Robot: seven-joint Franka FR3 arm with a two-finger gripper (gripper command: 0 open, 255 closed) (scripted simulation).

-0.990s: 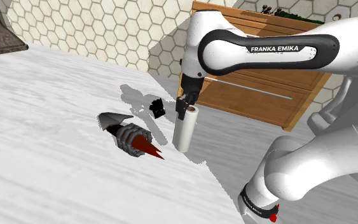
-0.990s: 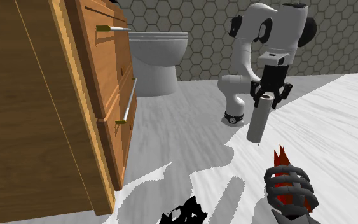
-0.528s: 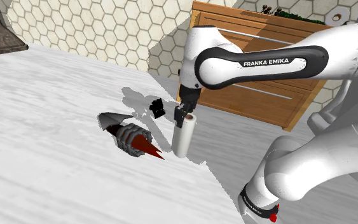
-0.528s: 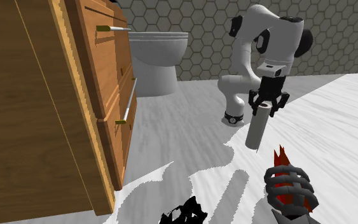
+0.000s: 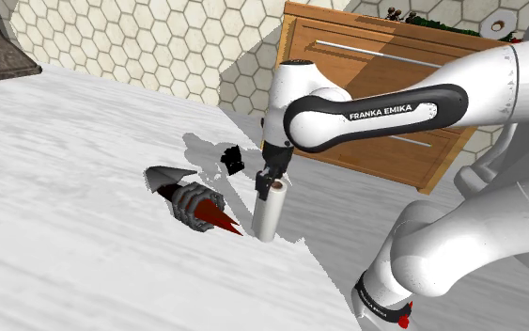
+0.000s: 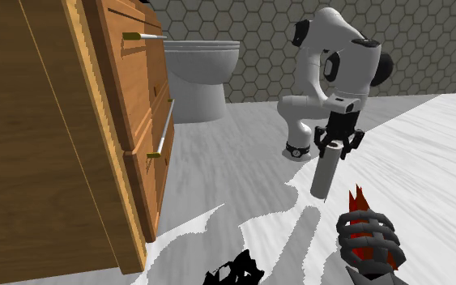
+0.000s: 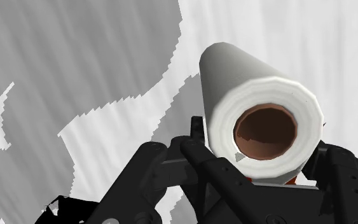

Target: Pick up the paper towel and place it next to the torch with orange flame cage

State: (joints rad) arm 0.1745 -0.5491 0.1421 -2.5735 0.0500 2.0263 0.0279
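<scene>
Lower than a second ago, the gripper (image 5: 273,179) has carried the paper towel (image 5: 268,212) down and a little closer to the torch (image 5: 196,205); the arm's (image 5: 375,102) forearm has dropped with it.

Shoulder view: the black fingers are clamped on the top end of the white roll, which hangs nearly upright. Its lower end is at or just above the pale streaked floor (image 5: 74,235); whether it touches cannot be told. The torch lies on its side just beside the roll, toward this view's left, with a dark grey cage around a red flame whose tip points at the roll's foot. A small black object (image 5: 233,158) lies on the floor behind them. A wooden cabinet (image 5: 384,103) and a hexagon-tiled wall (image 5: 112,42) stand at the back.

Second exterior view: the gripper (image 6: 337,144) grips the roll (image 6: 324,174) by its top, in front of the arm's base. The torch (image 6: 369,239) lies nearer the camera, its red flame tip pointing up at the roll, close to it but apart. The cabinet (image 6: 72,129) takes up this view's left, with a white toilet (image 6: 198,69) behind it.

Wrist view: the roll (image 7: 260,121) sits clasped between the fingers, showing its brown hollow core end-on, with the floor (image 7: 75,57) beyond.
</scene>
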